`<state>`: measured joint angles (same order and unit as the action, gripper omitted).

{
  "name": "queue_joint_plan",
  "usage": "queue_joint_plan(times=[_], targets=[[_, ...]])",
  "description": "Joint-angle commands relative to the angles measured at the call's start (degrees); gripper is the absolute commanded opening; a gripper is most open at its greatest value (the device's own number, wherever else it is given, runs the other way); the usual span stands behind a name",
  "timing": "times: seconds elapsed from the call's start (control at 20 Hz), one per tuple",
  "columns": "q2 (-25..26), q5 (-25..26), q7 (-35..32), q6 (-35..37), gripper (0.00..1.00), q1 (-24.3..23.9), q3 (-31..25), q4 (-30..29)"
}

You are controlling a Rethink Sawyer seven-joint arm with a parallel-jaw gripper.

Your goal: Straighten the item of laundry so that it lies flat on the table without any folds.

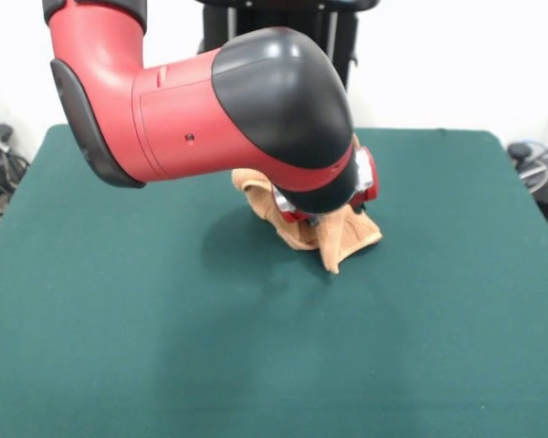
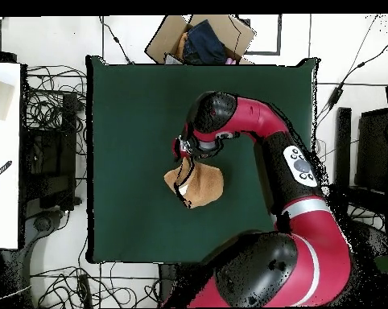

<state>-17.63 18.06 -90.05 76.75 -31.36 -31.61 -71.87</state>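
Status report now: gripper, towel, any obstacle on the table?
Gripper down at the towel, grip hidden. Towel bunched, not flat. Table shows nothing else nearby.

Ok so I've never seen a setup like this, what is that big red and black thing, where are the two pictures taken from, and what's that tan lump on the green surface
The red and black thing is a robot arm, built of thick jointed sections. At its end sits a gripper, its tool for grasping; here it is mostly hidden behind the arm's last joint, so I cannot tell whether it is open or shut, or whether it holds anything.

One picture is taken from across the table, facing the robot. The other looks straight down from above, with the robot's base at the bottom.

The green surface is a table covered in dark green cloth. The tan lump is a small towel, bunched up and folded over itself rather than lying flat. The arm's end is right at the towel. Around the table, the overhead picture shows cables and a cardboard box on the floor.
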Motion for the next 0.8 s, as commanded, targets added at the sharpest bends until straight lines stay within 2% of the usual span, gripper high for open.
queue_joint_plan(times=[0.05,0.25,0.3,0.8], targets=[[1.07,3.13,9.73,-3.74,1.00,0.82,-2.32,-2.67],[1.28,2.81,9.07,-3.21,1.00,0.91,-2.13,-2.45],[1.37,2.71,8.95,-2.96,0.00,0.93,-2.10,-2.33],[1.67,2.33,8.86,-3.10,0.00,0.70,-2.26,-2.33]])
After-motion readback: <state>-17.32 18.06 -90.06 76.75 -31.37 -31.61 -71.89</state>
